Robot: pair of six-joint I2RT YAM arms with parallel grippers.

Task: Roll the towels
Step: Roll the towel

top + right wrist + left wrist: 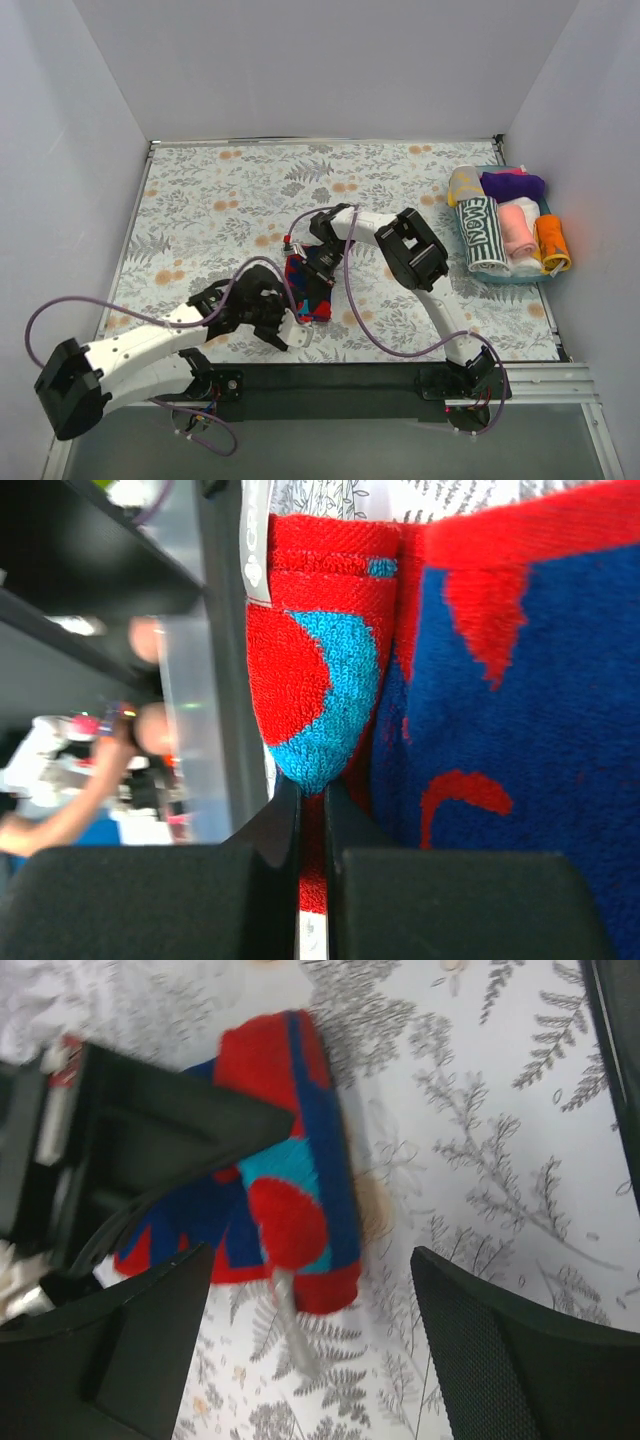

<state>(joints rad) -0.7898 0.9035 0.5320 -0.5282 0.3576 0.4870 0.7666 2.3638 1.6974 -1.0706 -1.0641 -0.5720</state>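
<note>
Cloth like this red and blue towel (308, 287) looks light, limp and grippy, so I judge it will sag and unroll unless pinned. It lies half-rolled mid-bench (200, 200), between both arms. My right gripper (312, 802) is clamped on a thin fold at its near end. My left gripper (310, 1251) hangs released, jaws wide over the near end. The best hold, I think, is the thick rolled edge, not one loose layer.

Plain pale walls (330, 60) — flower-and-fern table covering (220, 190), even light
</note>
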